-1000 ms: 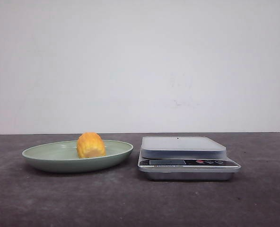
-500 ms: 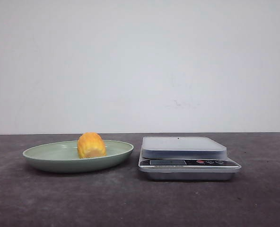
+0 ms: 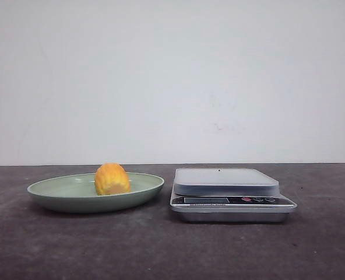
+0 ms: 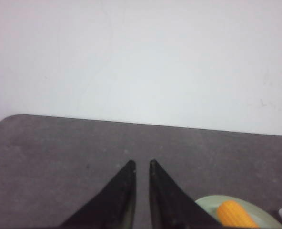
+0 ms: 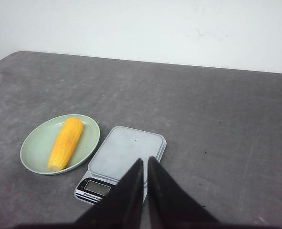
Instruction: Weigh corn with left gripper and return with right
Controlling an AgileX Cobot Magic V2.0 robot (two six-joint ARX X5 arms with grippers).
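The corn [image 3: 112,179], an orange-yellow cob with rows of kernels, lies in a pale green plate [image 3: 56,195] on the left of the dark table. The right wrist view shows its whole length [image 5: 65,143], and the left wrist view shows one end [image 4: 234,214]. My left gripper [image 4: 141,163] hangs over bare table beside the plate [image 4: 207,202], its fingers close together and holding nothing. My right gripper [image 5: 145,160] is above the near side of the scale [image 5: 124,152], its fingers together and holding nothing. Neither gripper shows in the front view.
A silver kitchen scale [image 3: 225,181] with a flat platform, a display and buttons stands just right of the plate. A white wall runs behind the table. The plate [image 5: 36,143] and the scale nearly touch.
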